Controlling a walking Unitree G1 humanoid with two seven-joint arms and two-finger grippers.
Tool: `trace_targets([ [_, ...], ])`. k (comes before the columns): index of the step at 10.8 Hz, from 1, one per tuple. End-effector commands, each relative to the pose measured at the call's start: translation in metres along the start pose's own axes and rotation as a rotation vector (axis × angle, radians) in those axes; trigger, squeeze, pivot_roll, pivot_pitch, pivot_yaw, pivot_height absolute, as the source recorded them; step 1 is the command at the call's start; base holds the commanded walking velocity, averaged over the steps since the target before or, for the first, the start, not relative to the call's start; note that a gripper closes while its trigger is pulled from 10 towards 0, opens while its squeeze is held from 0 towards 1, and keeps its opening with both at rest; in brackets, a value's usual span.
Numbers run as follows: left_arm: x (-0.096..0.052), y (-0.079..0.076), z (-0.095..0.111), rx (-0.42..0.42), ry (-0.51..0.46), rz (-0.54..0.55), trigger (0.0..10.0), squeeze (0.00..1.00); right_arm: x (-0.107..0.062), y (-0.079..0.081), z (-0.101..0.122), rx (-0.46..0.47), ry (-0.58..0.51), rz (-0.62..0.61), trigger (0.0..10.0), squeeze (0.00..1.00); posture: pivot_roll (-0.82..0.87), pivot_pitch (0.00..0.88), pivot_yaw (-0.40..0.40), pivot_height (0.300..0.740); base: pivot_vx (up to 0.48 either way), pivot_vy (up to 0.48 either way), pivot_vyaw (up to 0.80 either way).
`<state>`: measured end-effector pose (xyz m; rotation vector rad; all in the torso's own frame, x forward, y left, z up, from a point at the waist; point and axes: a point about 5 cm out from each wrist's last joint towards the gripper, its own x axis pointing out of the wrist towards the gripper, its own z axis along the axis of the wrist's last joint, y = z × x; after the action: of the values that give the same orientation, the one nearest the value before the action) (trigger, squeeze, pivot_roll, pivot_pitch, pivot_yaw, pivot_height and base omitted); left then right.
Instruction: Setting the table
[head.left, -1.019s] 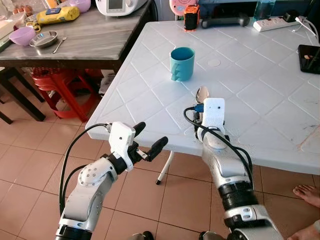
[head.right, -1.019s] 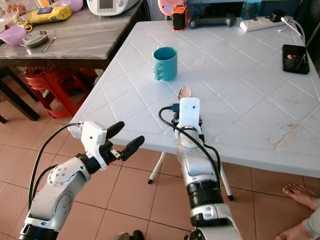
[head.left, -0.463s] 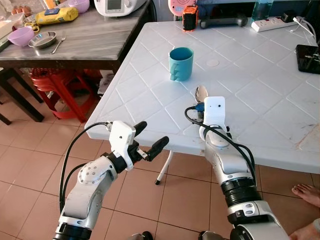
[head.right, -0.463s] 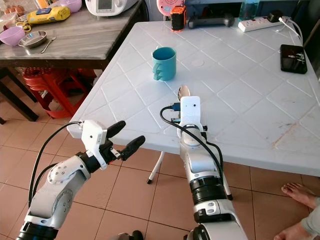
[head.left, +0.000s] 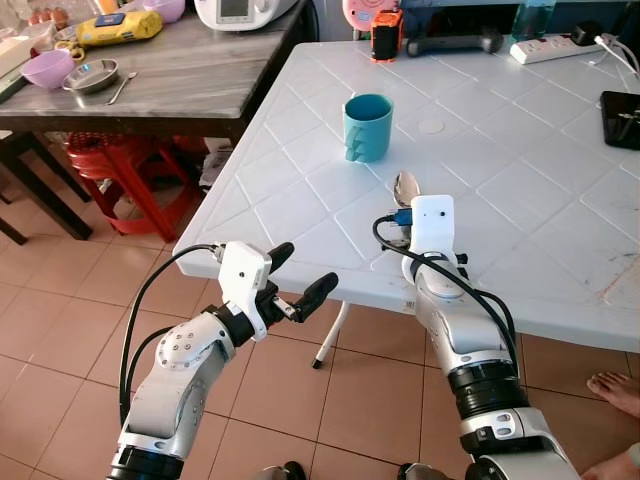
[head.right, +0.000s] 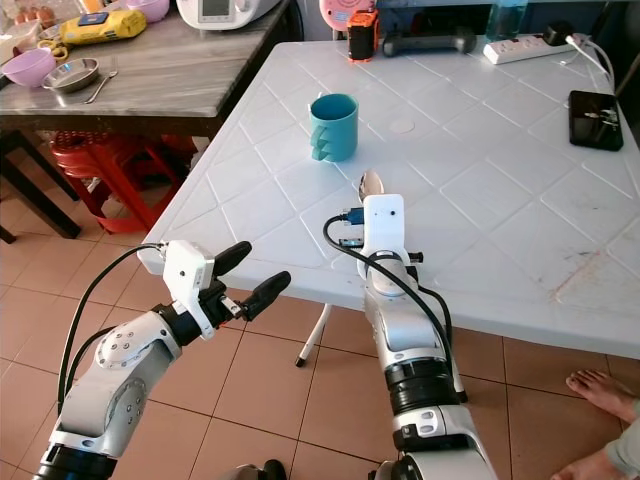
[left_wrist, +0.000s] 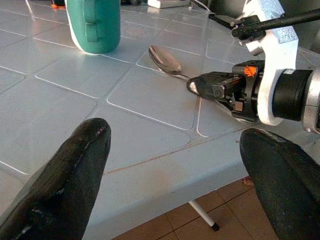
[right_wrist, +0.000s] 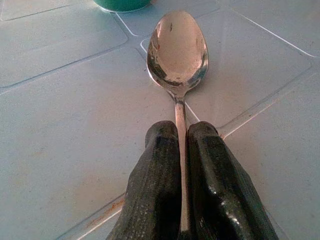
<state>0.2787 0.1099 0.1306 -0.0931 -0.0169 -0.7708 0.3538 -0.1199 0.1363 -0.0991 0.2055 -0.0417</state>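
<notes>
Off to the left, a dark wooden desk is carrying a purple bowl, a small steel dish with a fork beside it, and a yellow packet, and a red stool is sitting beneath it on the tiled floor. Nearer me, the left end effector is hovering slightly above and at the near edge of the white plastic desk, its two black fingers spread wide apart and gripping nothing. On the white desk a teal mug is standing upright, well in from the edge. Just nearer than the mug, a metal spoon is lying flat on the desk with its bowl facing up and pointing toward the mug. The right end effector is resting low over the desk near the edge, its fingers clenched tight on the spoon's handle, so that the thin stem is running between them. At the far edge of the white desk an orange and black gadget, a long black object and a white power strip are lying in a row, and a black box is sitting at the right side. At the lower right, a person's bare foot is standing on the tiles.
</notes>
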Motion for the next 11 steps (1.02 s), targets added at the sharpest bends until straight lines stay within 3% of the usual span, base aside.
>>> trace_targets([
  [1,-0.003,0.003,-0.004,0.003,0.019,0.010,10.0,0.00,-0.003,0.001,-0.029,-0.001,0.126,0.006,0.0,0.00,-0.08,0.151,0.145,0.740,0.000,0.000,0.00],
  [3,-0.002,0.007,-0.001,0.020,0.000,0.047,10.0,0.00,-0.006,0.001,-0.023,-0.004,0.070,-0.023,0.0,0.00,-0.07,0.145,0.146,0.740,0.000,0.000,0.00],
  [4,0.001,0.020,0.010,0.055,-0.059,0.155,10.0,0.00,-0.015,-0.002,-0.001,0.005,-0.080,-0.057,0.0,0.00,-0.07,0.138,0.143,0.740,0.000,0.000,0.00],
  [6,0.003,0.032,0.017,0.053,-0.093,0.241,10.0,0.00,-0.029,-0.007,0.020,0.015,-0.238,-0.092,0.0,0.00,-0.08,0.127,0.142,0.740,0.000,0.000,0.00],
  [7,0.004,0.033,0.017,0.055,-0.099,0.255,10.0,0.00,-0.036,-0.014,0.030,0.006,-0.314,-0.139,0.7,0.00,-0.08,0.124,0.143,0.740,0.000,0.000,0.00],
  [8,0.006,0.033,0.017,0.056,-0.106,0.266,10.0,0.00,-0.040,-0.017,0.034,-0.005,-0.349,-0.154,2.5,0.00,-0.09,0.121,0.144,0.740,0.000,0.000,0.00],
  [9,0.007,0.033,0.016,0.052,-0.111,0.288,10.0,0.00,-0.044,-0.020,0.041,-0.006,-0.390,-0.152,7.4,0.00,-0.09,0.117,0.145,0.740,0.000,0.000,0.00],
  [10,0.008,0.037,0.016,0.061,-0.110,0.344,10.0,0.00,-0.051,-0.025,0.048,-0.038,-0.444,-0.172,10.0,0.00,-0.09,0.117,0.144,0.740,0.000,0.000,0.00],
  [11,0.008,0.038,0.016,0.052,-0.114,0.362,10.0,0.00,-0.055,-0.028,0.049,-0.034,-0.463,-0.176,10.0,0.00,-0.10,0.115,0.143,0.740,0.000,0.000,0.00],
])
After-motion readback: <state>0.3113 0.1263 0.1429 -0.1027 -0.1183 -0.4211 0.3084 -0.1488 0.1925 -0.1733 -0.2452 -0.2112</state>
